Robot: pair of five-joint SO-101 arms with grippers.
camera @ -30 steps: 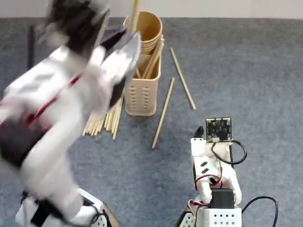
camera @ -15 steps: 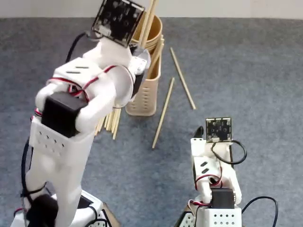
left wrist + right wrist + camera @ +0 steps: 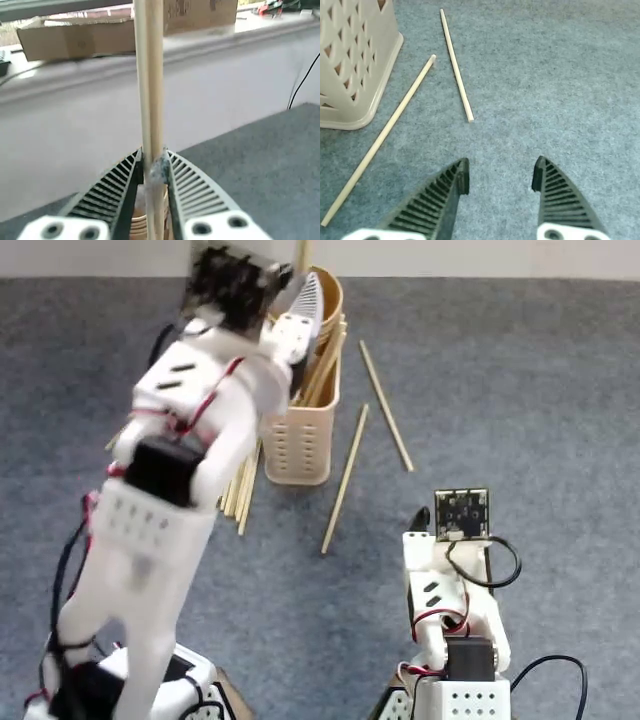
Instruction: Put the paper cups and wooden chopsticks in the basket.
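Left pincer: my left pincer is closed tight on two wooden chopsticks, which stand upright between the ribbed fingers.
Place of left pincer: it hangs above the mouth of the basket, at the far end of the carpet.
Paper cups: a stack of paper cups sits inside the basket; the chopsticks' lower ends seem to point into it, but I cannot see the tips.
Right pincer: my right pincer is partly open and holds nothing, low over the carpet near my base.
Loose chopsticks: two loose chopsticks lie on the carpet beside the basket, the nearer one and the farther one, both apart from my right fingers.
Bundle: more sticks lie against the basket's other side.
In the way: my left arm covers part of this bundle and of the basket from above.
Behind: a cardboard box on a ledge.
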